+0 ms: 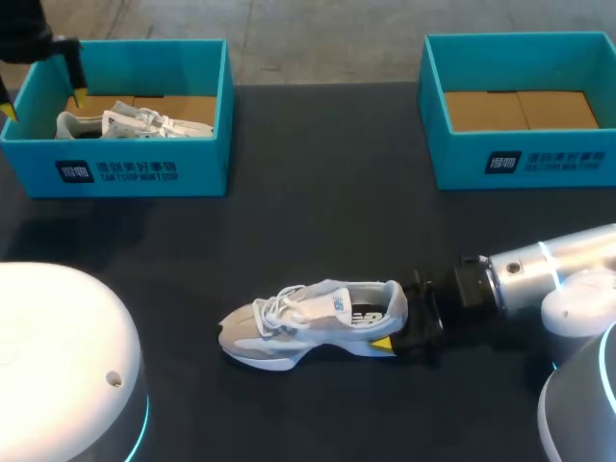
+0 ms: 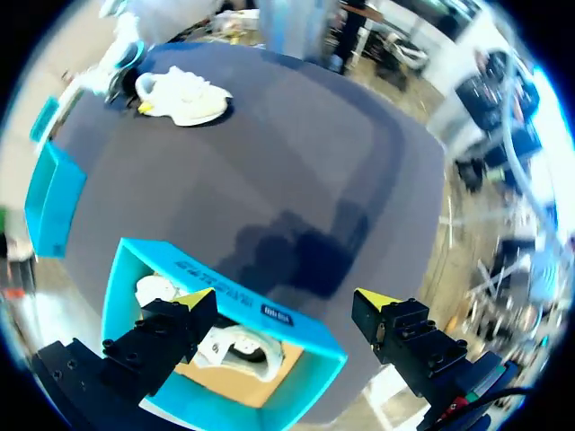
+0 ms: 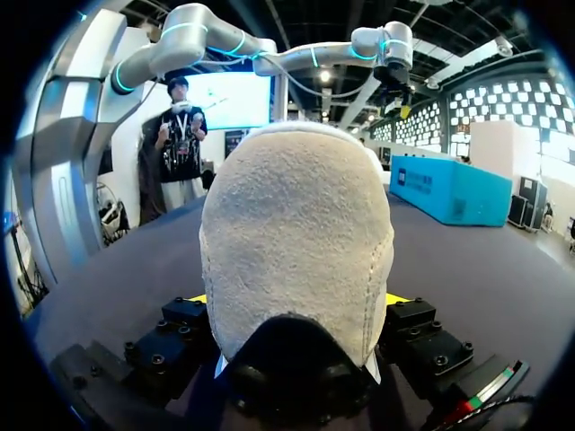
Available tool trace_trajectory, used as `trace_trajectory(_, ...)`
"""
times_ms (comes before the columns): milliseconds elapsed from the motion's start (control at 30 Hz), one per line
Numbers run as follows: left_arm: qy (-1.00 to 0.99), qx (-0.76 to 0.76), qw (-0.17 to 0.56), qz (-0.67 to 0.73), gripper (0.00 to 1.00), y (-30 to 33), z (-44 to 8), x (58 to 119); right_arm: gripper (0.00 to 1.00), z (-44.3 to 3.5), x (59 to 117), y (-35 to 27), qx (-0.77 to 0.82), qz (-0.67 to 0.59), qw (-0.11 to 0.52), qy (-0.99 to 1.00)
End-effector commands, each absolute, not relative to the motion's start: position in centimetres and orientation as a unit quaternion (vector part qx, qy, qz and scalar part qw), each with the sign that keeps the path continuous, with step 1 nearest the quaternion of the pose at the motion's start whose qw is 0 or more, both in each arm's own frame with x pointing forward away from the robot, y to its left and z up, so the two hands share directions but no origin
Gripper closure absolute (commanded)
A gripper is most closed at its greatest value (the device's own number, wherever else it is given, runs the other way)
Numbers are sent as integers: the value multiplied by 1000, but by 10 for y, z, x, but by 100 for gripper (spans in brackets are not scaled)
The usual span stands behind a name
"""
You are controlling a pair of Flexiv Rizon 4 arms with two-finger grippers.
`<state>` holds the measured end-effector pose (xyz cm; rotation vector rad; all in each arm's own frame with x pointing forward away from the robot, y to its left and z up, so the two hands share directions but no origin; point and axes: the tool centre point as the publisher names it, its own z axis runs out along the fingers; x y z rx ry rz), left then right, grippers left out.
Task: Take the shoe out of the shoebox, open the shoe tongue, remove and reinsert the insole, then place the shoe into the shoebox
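Right gripper [image 3: 298, 301] seemingly clasps shoe [image 3: 296, 206] (heel end).

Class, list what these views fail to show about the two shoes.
Loose shoe insole: partly hidden by its collar in the head view, wholly by its heel in the right wrist view.
Boxed shoe: partly behind the left shoebox wall in the head view; the left pincer covers part in its wrist view.

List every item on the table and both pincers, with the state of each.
Left teal cardboard shoebox: lidless, holding a white laced sneaker lying inside.
Right teal cardboard shoebox: lidless, brown floor showing.
Grey-and-white laced sneaker: upright on the black table, heel gripped.
Left pincer: open, above the left shoebox.
Right pincer: shut on the grey-and-white sneaker's heel.
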<state>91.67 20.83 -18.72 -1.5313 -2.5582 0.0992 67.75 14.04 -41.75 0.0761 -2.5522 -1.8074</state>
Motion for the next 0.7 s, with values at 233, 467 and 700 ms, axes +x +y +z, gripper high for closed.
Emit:
trace_trajectory(233,-976,-159,142,44,0,174,-195,890,100,-417,676,142,24,-577,5,-816)
trace_trajectory(467,-976,-159,142,44,0,174,-195,890,100,-417,676,142,24,-577,5,-816)
trace_trajectory(700,-976,-159,142,44,0,174,-195,890,100,-417,676,142,24,-577,5,-816)
